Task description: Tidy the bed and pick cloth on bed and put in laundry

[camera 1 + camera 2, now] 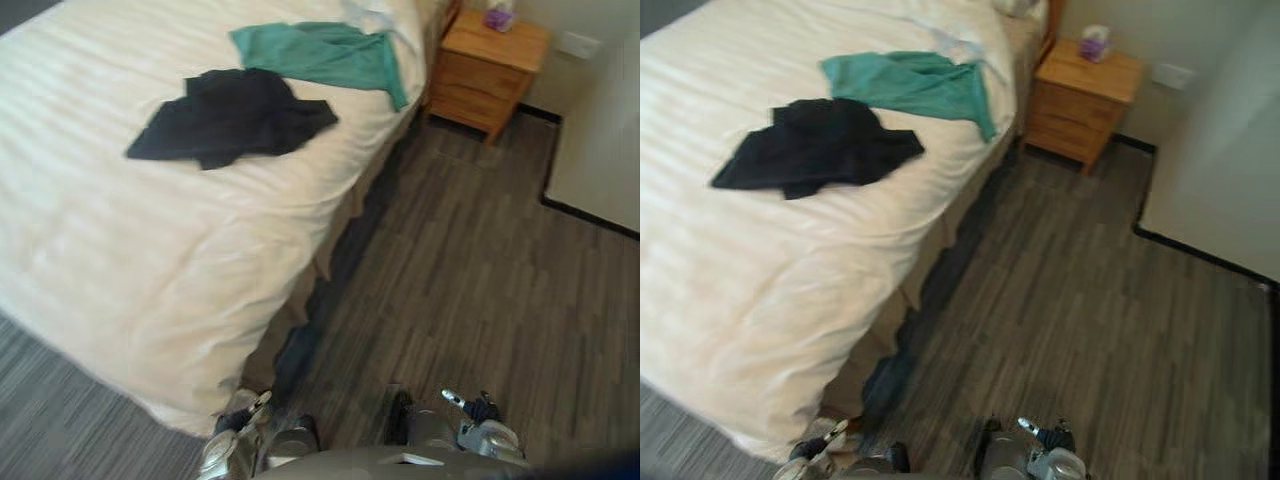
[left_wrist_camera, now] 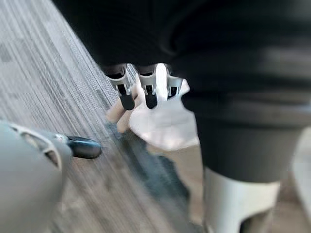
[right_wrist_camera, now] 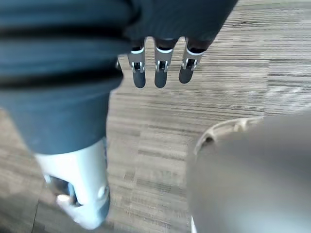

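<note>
Left eye view: black cloth perhaps touching green cloth

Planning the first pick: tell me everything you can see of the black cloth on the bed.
The black cloth is soft, matte fabric, crumpled in a low heap on the white bed, with bunched folds and one corner trailing away from the green cloth. It lies wholly on the cover, back from the bed's edge. Its far side comes close to the green cloth; whether they touch is unclear.
</note>
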Controlling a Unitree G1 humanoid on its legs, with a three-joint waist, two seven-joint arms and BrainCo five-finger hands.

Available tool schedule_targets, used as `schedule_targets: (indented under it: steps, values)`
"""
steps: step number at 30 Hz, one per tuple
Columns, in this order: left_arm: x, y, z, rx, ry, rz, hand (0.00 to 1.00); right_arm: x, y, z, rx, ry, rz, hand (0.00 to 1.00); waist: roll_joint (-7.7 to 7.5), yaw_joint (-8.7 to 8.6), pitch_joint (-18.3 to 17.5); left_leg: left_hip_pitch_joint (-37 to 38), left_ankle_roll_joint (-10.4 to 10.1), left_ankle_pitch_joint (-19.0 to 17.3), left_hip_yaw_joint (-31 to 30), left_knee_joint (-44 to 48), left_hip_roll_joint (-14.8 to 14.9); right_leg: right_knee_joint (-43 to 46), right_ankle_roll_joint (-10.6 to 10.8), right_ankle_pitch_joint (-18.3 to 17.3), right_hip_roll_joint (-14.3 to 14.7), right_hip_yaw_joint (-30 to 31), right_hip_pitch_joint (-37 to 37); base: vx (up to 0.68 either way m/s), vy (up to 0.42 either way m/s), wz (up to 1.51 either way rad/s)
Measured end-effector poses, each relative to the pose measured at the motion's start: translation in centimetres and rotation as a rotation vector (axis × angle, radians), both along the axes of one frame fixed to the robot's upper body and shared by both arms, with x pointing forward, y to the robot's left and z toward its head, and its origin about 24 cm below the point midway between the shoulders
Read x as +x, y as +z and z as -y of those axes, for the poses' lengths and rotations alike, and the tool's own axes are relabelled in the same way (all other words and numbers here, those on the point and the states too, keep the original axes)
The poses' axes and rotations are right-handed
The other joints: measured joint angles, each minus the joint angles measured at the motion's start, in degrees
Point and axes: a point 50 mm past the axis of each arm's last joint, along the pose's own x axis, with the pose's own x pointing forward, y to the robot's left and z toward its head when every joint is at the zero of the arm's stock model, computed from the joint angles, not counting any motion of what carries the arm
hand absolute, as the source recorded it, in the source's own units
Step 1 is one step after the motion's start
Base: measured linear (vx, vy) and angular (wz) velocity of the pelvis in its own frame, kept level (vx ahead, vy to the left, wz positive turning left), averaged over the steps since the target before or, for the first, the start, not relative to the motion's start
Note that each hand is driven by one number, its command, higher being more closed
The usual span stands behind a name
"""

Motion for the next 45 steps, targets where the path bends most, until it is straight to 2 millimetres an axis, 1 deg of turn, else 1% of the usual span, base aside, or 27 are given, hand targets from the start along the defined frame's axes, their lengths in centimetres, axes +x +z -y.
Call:
schedule_targets:
  steps: [2, 5, 7, 9, 10, 11, 12, 13, 15, 16, 17, 18, 19, 20, 21, 24, 25, 26, 31, 34, 39, 40, 41, 42, 43, 44, 45]
  values:
    - [-0.6, -0.1, -0.4, 0.006, 0.002, -0.019, 0.00, 0.4, 0.1, 0.2, -0.005, 0.001, 0.005, 0.00, 0.55, -0.46, -0.1, 0.1, -0.7, 0.5, 2.5, 0.5, 1.3, -8.5, -0.3, 5.0, 2.9, 2.2, 2.7, 0.05, -0.045, -0.73]
    - [-0.5, 0.0, -0.5, 0.010, -0.001, -0.020, 0.00, 0.4, 0.2, 0.9, -0.024, -0.003, 0.002, 0.00, 0.55, -0.75, -0.2, 0.5, -0.9, 0.7, 3.1, 0.5, 1.5, -18.3, -0.2, 10.6, 4.3, 3.6, 6.8, 0.03, -0.022, -0.34]
    - [-0.5, -0.1, -0.2, 0.004, -0.006, -0.020, 0.00, 1.2, 0.4, 0.3, -0.020, 0.013, 0.017, 0.00, 0.72, -0.66, -0.1, 1.0, -1.1, 0.8, 4.1, 0.5, 1.5, -18.5, -0.2, 11.1, 4.4, 4.3, 7.0, -0.03, 0.009, -0.24]
    - [-0.8, -0.3, 0.4, -0.001, -0.011, -0.036, 0.00, 2.0, 0.4, -1.8, -0.025, 0.076, 0.016, 0.00, 0.72, -0.29, -0.1, 2.6, -1.2, 0.8, 4.3, 0.6, 1.5, -18.8, -0.2, 11.3, 4.6, 5.7, 8.0, -0.07, 0.007, -0.29]
    - [-0.9, -0.3, 0.6, 0.001, -0.023, -0.043, 0.00, 2.3, 0.2, -3.6, -0.013, 0.129, 0.007, 0.00, 0.71, -0.27, -0.1, 3.2, -1.2, 0.8, 4.6, 0.8, 1.5, -18.8, -0.3, 11.5, 4.7, 6.9, 8.3, -0.08, 0.001, -0.27]
    - [-0.6, -0.3, 1.1, -0.004, -0.045, -0.040, 0.00, 2.7, 0.2, -4.6, -0.010, 0.168, 0.003, 0.00, 0.71, -0.10, -0.1, 3.1, -1.5, 0.6, 4.9, 1.6, 1.5, -18.8, -0.3, 11.6, 4.6, 7.4, 8.2, -0.15, 0.006, -0.34]
    - [-0.1, -0.4, 2.2, -0.023, -0.074, -0.030, 0.00, 3.3, 0.3, -6.3, 0.006, 0.220, 0.008, 0.00, 0.68, 0.23, -0.1, 2.5, -1.8, 0.3, 4.7, 3.2, 1.6, -18.8, -0.1, 11.3, 4.5, 8.7, 7.6, -0.11, 0.004, -0.32]
    - [0.2, -0.3, 2.1, -0.018, -0.073, -0.021, 0.00, 3.5, 0.4, -6.8, 0.006, 0.255, 0.007, 0.00, 0.71, 0.44, -0.1, 1.9, -1.3, 0.0, 3.4, 4.2, 1.4, -18.8, -0.3, 11.2, 4.4, 9.1, 7.1, -0.16, -0.007, -0.38]
    - [0.9, -0.2, 2.5, -0.039, -0.019, 0.005, 0.00, 3.7, 0.4, -6.9, -0.022, 0.280, -0.001, 0.00, 1.13, 1.81, 0.0, -0.9, 0.0, -1.0, -5.6, 7.7, 0.1, -18.8, -0.1, 11.3, 4.2, 11.6, 5.9, -0.15, -0.036, -0.45]
    - [0.8, -0.2, 2.7, -0.047, -0.006, 0.006, 0.00, 3.7, 0.4, -6.8, -0.032, 0.285, -0.006, 0.00, 1.20, 1.98, 0.0, -1.1, 0.3, -1.7, -8.2, 7.6, -0.3, -18.8, -0.1, 11.3, 4.1, 12.2, 5.4, -0.12, 0.013, -0.58]
    - [0.7, -0.3, 3.3, -0.062, 0.001, 0.001, 0.00, 3.6, 0.3, -6.3, -0.059, 0.284, -0.023, 0.00, 2.95, 2.30, -0.7, -0.9, 0.6, -3.7, -12.1, 5.9, -0.5, -18.8, 0.2, 11.5, 4.8, 12.6, 4.2, -0.10, 0.083, -0.59]
    - [0.8, -0.4, 4.0, -0.067, -0.021, -0.003, 0.00, 3.5, 0.3, -5.5, -0.085, 0.278, -0.035, 0.00, 4.91, 2.03, -1.0, -0.3, 0.2, -7.0, -12.9, 3.2, 0.1, -18.8, 0.5, 12.6, 6.1, 12.2, 3.3, -0.10, 0.094, -0.58]
    - [0.9, -0.4, 4.2, -0.068, -0.030, -0.005, 0.00, 3.5, 0.3, -5.5, -0.090, 0.276, -0.039, 0.00, 4.35, 2.11, -0.6, 0.2, 0.2, -7.0, -12.1, 3.1, -0.5, -18.8, 0.6, 13.6, 5.6, 12.5, 3.4, -0.07, 0.109, -0.47]
    - [1.1, -0.3, 4.0, -0.058, -0.043, -0.004, 0.00, 3.4, 0.3, -5.4, -0.099, 0.266, -0.044, 0.00, 4.33, 2.46, -0.5, 0.7, 0.7, -7.1, -11.3, 2.8, -0.7, -18.8, 0.8, 13.8, 5.2, 12.2, 3.5, -0.02, 0.106, -0.27]
    - [0.9, -0.4, 4.1, -0.056, -0.057, -0.022, 0.00, 3.4, 0.3, -5.4, -0.101, 0.259, -0.046, 0.00, 4.20, 2.20, -0.6, 1.8, 0.8, -7.0, -11.1, 2.2, -0.8, -18.8, 0.9, 14.2, 4.8, 12.1, 4.2, 0.01, 0.096, -0.18]
    - [0.8, -0.6, 4.6, -0.053, -0.099, -0.042, 0.00, 2.8, 0.1, -5.2, -0.110, 0.245, -0.064, 0.00, 4.91, 1.31, -1.1, 4.6, 0.2, -6.3, -11.5, 0.1, -1.0, -18.8, 1.4, 14.4, 4.6, 11.3, 6.1, 0.10, 0.077, 0.07]
    - [0.8, -0.6, 4.6, -0.047, -0.118, -0.045, 0.00, 2.7, 0.0, -4.7, -0.122, 0.240, -0.073, 0.00, 5.38, 0.89, -1.6, 4.8, 0.1, -6.1, -11.9, -0.3, -1.0, -18.8, 1.5, 14.4, 4.5, 10.6, 6.2, 0.11, 0.053, 0.13]
    - [-0.1, -0.9, 4.0, -0.041, -0.198, -0.084, 0.00, 3.0, 0.0, -3.1, -0.110, 0.225, -0.073, 0.00, 4.44, -1.65, -0.7, 7.3, -1.9, -4.0, -16.5, -2.2, -0.4, -18.9, 0.9, 12.4, 5.2, 6.6, 7.8, 0.06, 0.031, 0.08]
    - [-0.1, -0.9, 4.0, -0.040, -0.199, -0.080, 0.00, 2.9, 0.0, -2.8, -0.111, 0.216, -0.073, 0.00, 4.55, -1.79, -0.8, 7.1, -1.6, -3.7, -16.5, -1.5, -1.2, -18.8, 0.9, 12.5, 4.4, 6.3, 8.0, 0.01, 0.008, 0.01]
    - [0.3, -0.2, 4.3, -0.022, -0.219, -0.011, 0.00, 2.4, 0.1, -2.1, -0.100, 0.171, -0.051, 0.00, 4.50, -2.04, -0.7, 7.1, -1.6, -3.4, -16.6, -1.7, -1.5, -18.5, 1.2, 12.8, 3.9, 5.2, 8.5, 0.02, 0.023, 0.17]
    - [0.6, 1.3, 4.1, 0.031, -0.284, 0.096, 0.00, 0.7, 0.2, -0.6, -0.067, 0.088, -0.020, 0.00, 3.31, -2.44, -0.7, 7.1, -1.5, -2.9, -16.1, -0.5, -1.5, -15.9, 1.3, 12.3, 2.7, 3.3, 8.2, -0.02, 0.015, 0.10]
    - [0.7, 2.2, 3.9, 0.060, -0.304, 0.142, 0.00, 0.2, 0.2, -0.5, -0.044, 0.062, -0.008, 0.00, 2.18, -2.20, 0.1, 6.1, -1.8, -3.1, -15.6, 3.3, -1.6, -11.7, 1.0, 9.0, 1.9, 2.5, 7.2, -0.09, -0.035, -0.13]
    - [0.5, 3.0, 3.5, 0.085, -0.315, 0.182, 0.00, -0.1, 0.3, -0.4, -0.024, 0.024, 0.018, 0.00, 1.83, -1.88, 1.0, 5.0, -3.7, -4.4, -14.3, 8.7, -0.8, -5.8, 0.2, 4.7, 1.0, 0.9, 6.1, -0.10, -0.062, -0.13]
    - [0.2, 3.4, 3.2, 0.102, -0.317, 0.195, 0.00, 0.0, 0.5, -0.3, -0.024, 0.018, 0.035, 0.00, 1.89, -1.74, 1.2, 3.6, -5.2, -5.9, -13.3, 13.1, 0.1, -1.7, -0.4, 2.5, 0.5, -0.9, 5.2, -0.09, -0.083, -0.15]
    - [0.1, 4.4, 2.8, 0.140, -0.325, 0.230, 0.00, -0.4, 0.6, -0.1, -0.022, 0.017, 0.042, 0.00, 0.46, -2.02, 2.0, -0.3, -5.1, -7.3, -12.2, 25.4, 1.3, 2.4, -0.6, -1.0, -0.3, -1.9, 4.5, -0.14, -0.100, -0.48]
    - [0.1, 4.6, 2.9, 0.143, -0.326, 0.238, 0.00, -0.6, 0.7, 0.3, -0.036, 0.028, 0.038, 0.00, 1.25, -0.50, 2.6, -5.1, -1.4, -4.0, -11.6, 36.1, 4.0, 1.0, -0.6, -1.9, 2.0, -0.6, 5.3, -0.14, -0.118, -0.69]
    - [-0.4, 4.3, 3.6, 0.122, -0.319, 0.220, 0.00, -0.5, 0.7, 0.3, -0.040, 0.039, 0.040, 0.00, 3.26, 0.32, 1.7, -6.5, 0.0, -2.3, -11.5, 37.4, 6.2, -0.1, -1.3, -1.5, 4.0, -0.3, 6.9, 0.01, -0.155, -1.09]
